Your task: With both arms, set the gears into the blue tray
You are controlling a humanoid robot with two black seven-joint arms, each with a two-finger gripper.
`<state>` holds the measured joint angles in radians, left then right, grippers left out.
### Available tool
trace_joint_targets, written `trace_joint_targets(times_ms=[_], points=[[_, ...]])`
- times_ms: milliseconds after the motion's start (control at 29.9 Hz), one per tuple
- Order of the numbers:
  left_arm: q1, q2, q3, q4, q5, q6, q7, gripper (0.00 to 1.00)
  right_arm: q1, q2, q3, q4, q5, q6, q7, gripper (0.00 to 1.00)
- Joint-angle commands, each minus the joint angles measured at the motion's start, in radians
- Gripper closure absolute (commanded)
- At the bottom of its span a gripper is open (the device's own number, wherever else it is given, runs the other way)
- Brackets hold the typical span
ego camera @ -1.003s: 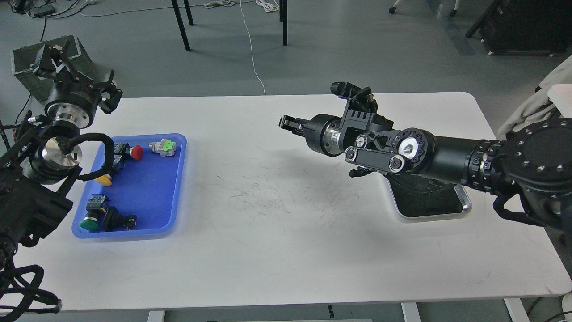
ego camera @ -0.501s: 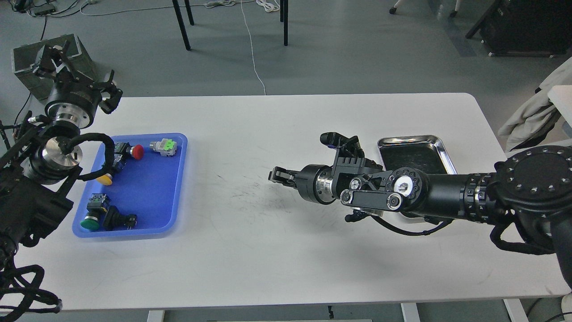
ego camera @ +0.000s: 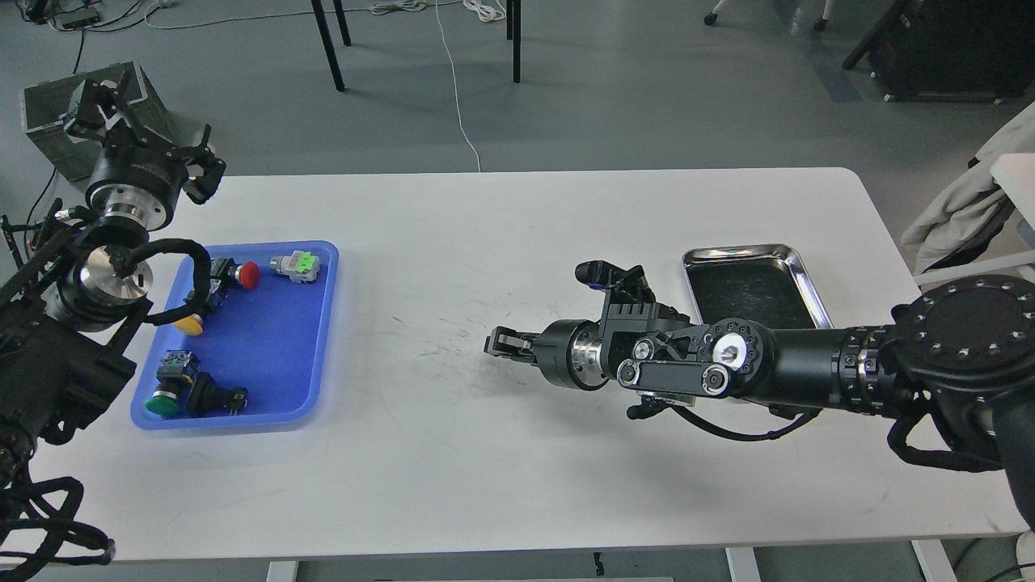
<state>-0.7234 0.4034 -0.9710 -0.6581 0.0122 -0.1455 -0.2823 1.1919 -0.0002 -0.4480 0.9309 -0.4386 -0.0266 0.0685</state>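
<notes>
The blue tray (ego camera: 271, 356) lies on the left of the white table (ego camera: 501, 234) and holds several coloured push-button switches. No gears show anywhere; they are hidden or too small to see. My left gripper (ego camera: 149, 133) hangs above the table's far left corner, beyond the tray, with its claws spread open and nothing between them. My right gripper (ego camera: 500, 343) points left, low over the table's scuffed middle, well to the right of the tray. It is small and dark, so whether its two fingers are open or closed, or hold anything, cannot be told.
A silver metal tray (ego camera: 800, 271) with a dark inside lies at the right, partly behind my right arm. A grey-green crate (ego camera: 44, 113) stands on the floor behind my left gripper. Pale cloth (ego camera: 962, 218) hangs past the table's right edge.
My right arm has swung down toward the near side and slightly left, uncovering the silver tray. My left gripper has barely shifted.
</notes>
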Motion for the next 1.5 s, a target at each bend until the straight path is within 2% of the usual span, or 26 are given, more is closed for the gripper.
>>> trace_joint_targets(times_ms=[0, 134, 401, 635, 836, 936, 1070, 1170, 1303, 1471], points=[[-0.001, 0.003, 0.002, 0.000, 0.000, 0.001, 0.000, 0.02, 0.005, 0.000, 0.008, -0.010, 0.001, -0.009, 0.002, 0.15], [0.001, 0.006, 0.003, 0.000, 0.000, 0.003, 0.002, 0.02, 0.012, 0.000, 0.072, -0.030, 0.003, -0.015, 0.001, 0.07], [-0.008, 0.018, 0.008, 0.000, 0.011, 0.007, 0.006, 0.02, 0.028, 0.000, 0.308, -0.179, 0.020, -0.010, 0.008, 0.07], [-0.036, 0.020, 0.011, 0.000, 0.020, 0.011, 0.014, 0.02, -0.026, 0.000, 0.641, -0.178, 0.066, -0.006, 0.010, 0.07], [-0.077, 0.015, 0.109, -0.023, 0.063, 0.023, 0.014, 0.02, -0.161, -0.187, 0.987, -0.146, 0.176, -0.001, 0.016, 0.07], [-0.077, 0.028, 0.149, -0.098, 0.066, 0.029, 0.015, 0.02, -0.294, -0.264, 1.216, -0.101, 0.179, 0.029, 0.021, 0.07], [-0.074, 0.107, 0.244, -0.277, 0.115, 0.049, 0.018, 0.02, -0.487, -0.300, 1.469, -0.064, 0.296, 0.155, 0.016, 0.06], [-0.074, 0.190, 0.314, -0.453, 0.167, 0.080, 0.022, 0.02, -0.583, -0.325, 1.566, -0.064, 0.394, 0.213, 0.016, 0.06], [-0.068, 0.291, 0.403, -0.655, 0.322, 0.081, 0.022, 0.02, -0.669, -0.327, 1.630, -0.064, 0.466, 0.275, 0.020, 0.06], [-0.059, 0.344, 0.508, -0.804, 0.671, 0.083, 0.018, 0.02, -0.733, -0.325, 1.697, -0.064, 0.483, 0.319, 0.022, 0.06]])
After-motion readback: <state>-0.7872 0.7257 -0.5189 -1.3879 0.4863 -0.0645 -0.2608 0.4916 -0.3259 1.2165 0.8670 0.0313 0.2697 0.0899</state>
